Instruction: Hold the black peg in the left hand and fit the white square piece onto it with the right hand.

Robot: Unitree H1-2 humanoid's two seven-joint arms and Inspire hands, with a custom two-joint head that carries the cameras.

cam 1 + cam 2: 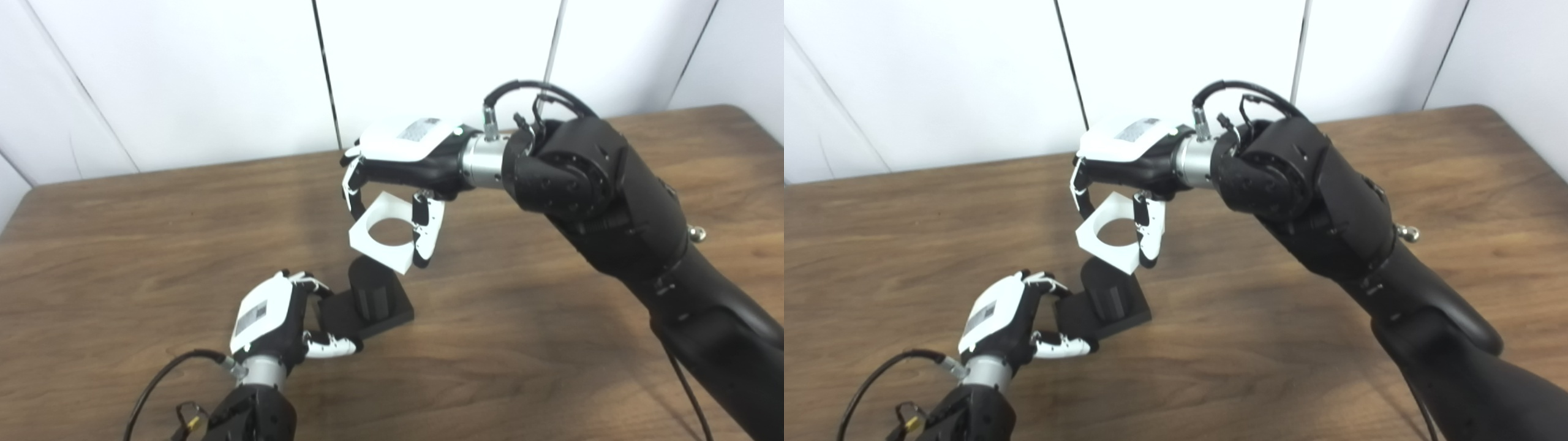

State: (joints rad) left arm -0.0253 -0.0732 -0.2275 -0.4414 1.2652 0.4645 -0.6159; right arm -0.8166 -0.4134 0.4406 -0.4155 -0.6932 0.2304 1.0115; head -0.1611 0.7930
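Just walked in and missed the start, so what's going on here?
The robot is fitting two parts together. Its left hand grips the flat base of the black peg, which sits on the wooden table. Its right hand holds the white square piece, tilted, just above the peg's top, with the round hole roughly over it. The piece is not yet seated on the peg.

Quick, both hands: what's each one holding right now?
Left hand: shut on the black peg, gripping its base on the table.
Right hand: shut on the white square piece, held tilted just above the peg.
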